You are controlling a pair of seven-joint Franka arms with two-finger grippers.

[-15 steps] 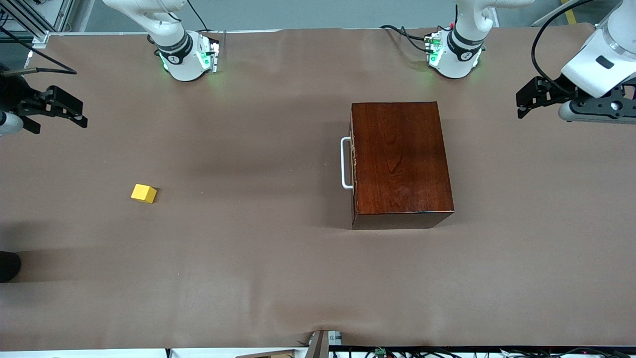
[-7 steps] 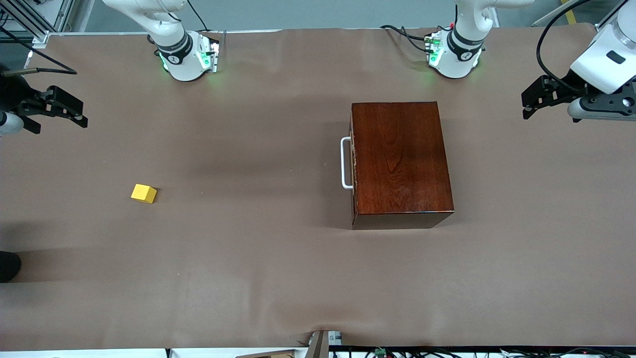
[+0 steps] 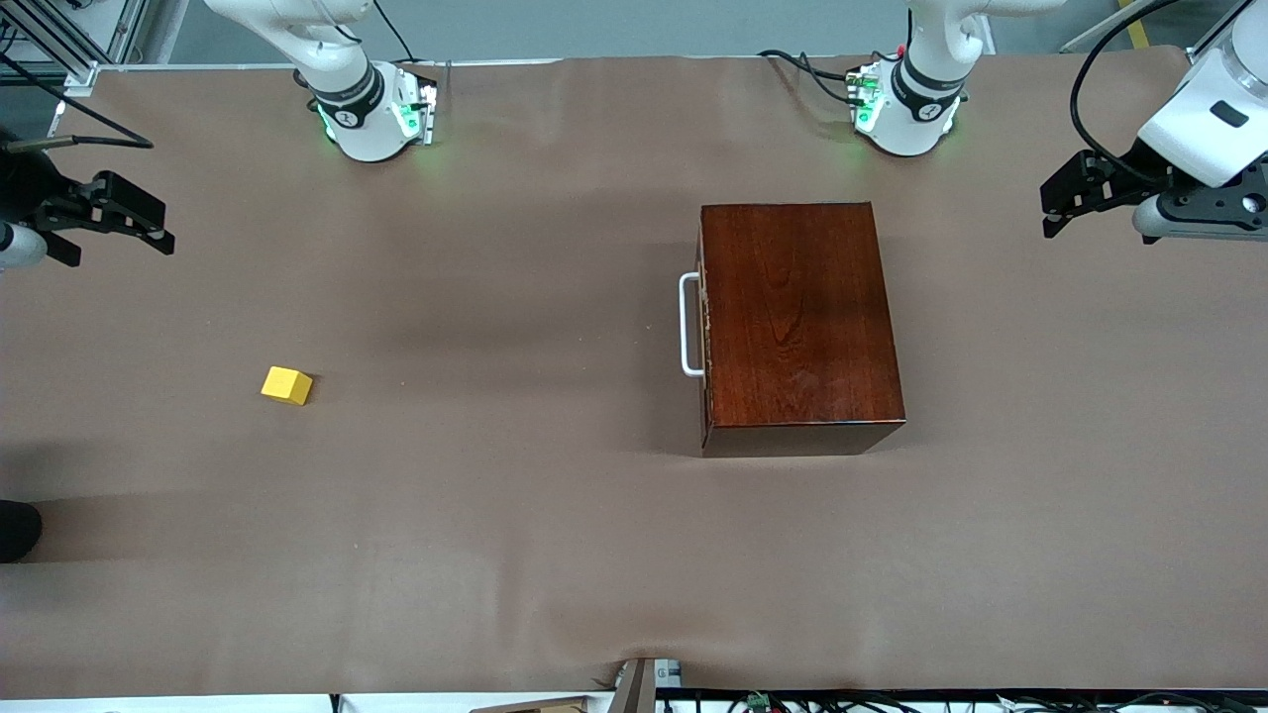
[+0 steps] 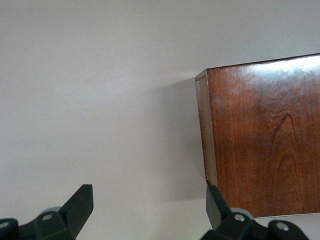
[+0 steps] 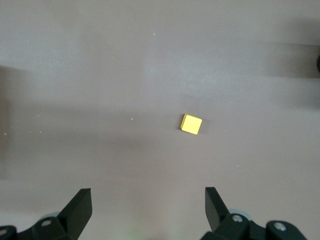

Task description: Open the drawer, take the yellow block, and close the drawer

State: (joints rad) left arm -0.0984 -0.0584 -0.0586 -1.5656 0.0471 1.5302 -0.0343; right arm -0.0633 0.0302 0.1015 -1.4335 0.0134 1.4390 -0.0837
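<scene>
The dark reddish-brown wooden box (image 3: 797, 322) stands on the table toward the left arm's end. Its drawer is shut flush, and the white bar handle (image 3: 686, 325) faces the right arm's end. The yellow block (image 3: 286, 385) lies on the bare table toward the right arm's end, well apart from the box. My left gripper (image 3: 1050, 208) is open and empty, in the air beside the box's back end; the left wrist view (image 4: 150, 205) shows a corner of the box (image 4: 265, 135). My right gripper (image 3: 163, 226) is open and empty at its table end; the right wrist view (image 5: 148, 205) shows the block (image 5: 191, 124).
A brown cover (image 3: 515, 515) spans the whole table. The two arm bases (image 3: 371, 114) (image 3: 906, 109) stand along the table edge farthest from the front camera. A dark object (image 3: 18, 530) shows at the right arm's end, nearer the front camera than the block.
My left gripper has moved a little away from the box toward its own end of the table. The right gripper, the block and the box have not moved.
</scene>
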